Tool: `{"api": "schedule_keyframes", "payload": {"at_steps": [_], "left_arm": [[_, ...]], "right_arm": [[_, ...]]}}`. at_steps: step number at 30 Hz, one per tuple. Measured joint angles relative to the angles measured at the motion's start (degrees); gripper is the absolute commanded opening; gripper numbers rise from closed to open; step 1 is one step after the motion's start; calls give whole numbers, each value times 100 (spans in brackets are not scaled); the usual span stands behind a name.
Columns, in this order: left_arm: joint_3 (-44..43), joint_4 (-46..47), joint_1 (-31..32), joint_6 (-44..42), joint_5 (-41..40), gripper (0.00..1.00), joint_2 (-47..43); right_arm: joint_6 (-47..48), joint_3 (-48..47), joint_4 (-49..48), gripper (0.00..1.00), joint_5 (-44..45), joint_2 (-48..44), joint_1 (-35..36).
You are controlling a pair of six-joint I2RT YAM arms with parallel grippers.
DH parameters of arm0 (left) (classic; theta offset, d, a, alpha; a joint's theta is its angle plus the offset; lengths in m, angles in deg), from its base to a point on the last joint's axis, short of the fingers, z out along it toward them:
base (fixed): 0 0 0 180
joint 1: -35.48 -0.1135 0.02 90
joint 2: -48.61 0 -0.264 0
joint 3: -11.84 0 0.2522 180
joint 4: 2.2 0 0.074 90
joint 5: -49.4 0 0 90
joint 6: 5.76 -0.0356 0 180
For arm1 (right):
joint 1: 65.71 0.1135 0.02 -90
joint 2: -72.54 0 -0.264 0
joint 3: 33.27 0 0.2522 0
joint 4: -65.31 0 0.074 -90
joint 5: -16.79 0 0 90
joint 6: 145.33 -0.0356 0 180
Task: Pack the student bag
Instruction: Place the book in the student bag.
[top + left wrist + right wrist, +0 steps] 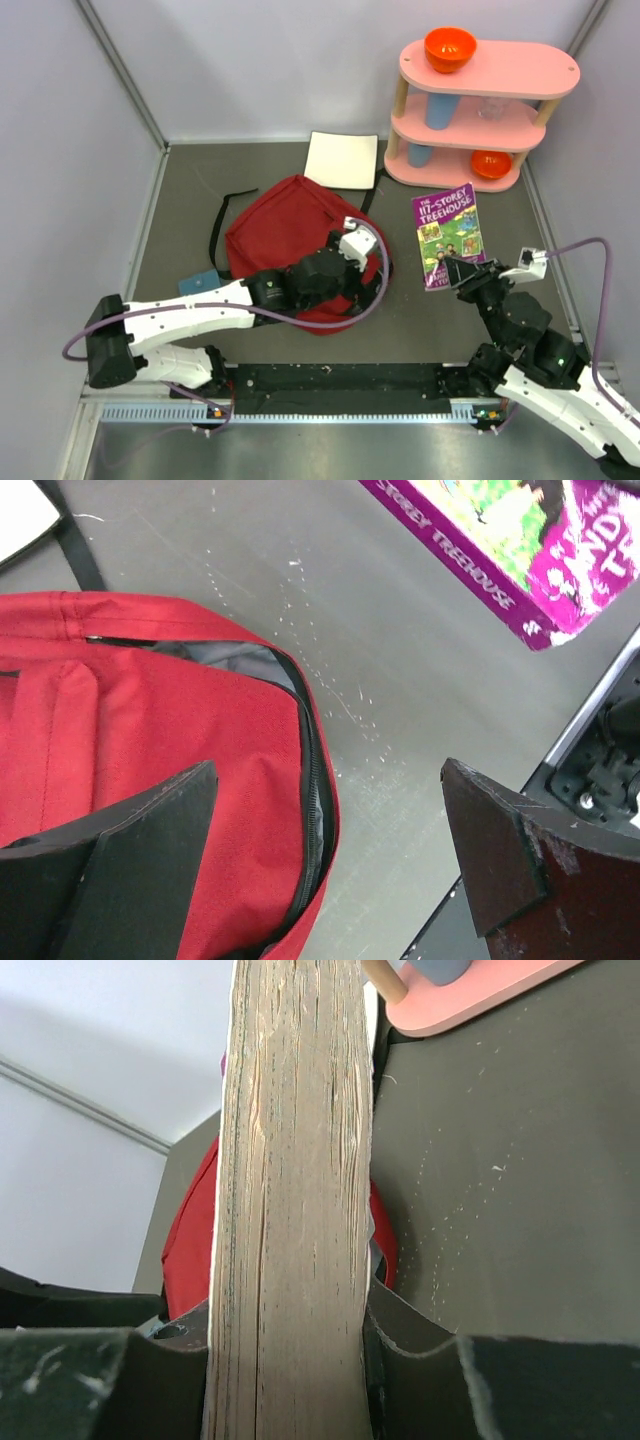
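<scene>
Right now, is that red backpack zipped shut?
No: the student bag has its zipper gaping open along the edge, with grey lining showing inside.

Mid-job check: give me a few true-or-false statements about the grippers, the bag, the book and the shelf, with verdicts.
1. The right gripper is shut on the book. True.
2. The left gripper is clamped on the bag. False: its jaws stand wide open over the bag.
3. The bag's zipper is partly open. True: grey lining shows.
4. The book is inside the bag. False: it is outside, to the bag's right.
5. Both bowls sit on the top tier of the shelf. False: one orange bowl is on top, the other on the bottom tier.
</scene>
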Motion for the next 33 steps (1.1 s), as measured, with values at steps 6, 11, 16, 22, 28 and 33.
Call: {"api": "schedule_keyframes", "payload": {"at_steps": [6, 11, 16, 22, 28, 33], "left_arm": [[-216, -501, 170, -304, -46, 98, 461], [-306, -839, 179, -404, -210, 98, 855], [-566, -1080, 184, -374, -275, 91, 1298], [-1213, -1526, 210, -127, -793, 81, 1928], [-1759, -2087, 210, 157, -1370, 59, 2597], [-1755, -2240, 214, 339, -1609, 36, 2647]], "right_arm": [[2, 0, 157, 0, -79, 20, 0], [-4, 0, 240, 0, -179, 85, 0], [-2, -2, 247, 0, -221, 85, 0], [-9, -2, 271, 0, -273, 85, 0], [-9, -2, 278, 1, -280, 85, 0], [-4, -2, 348, 1, -262, 85, 0]]}}
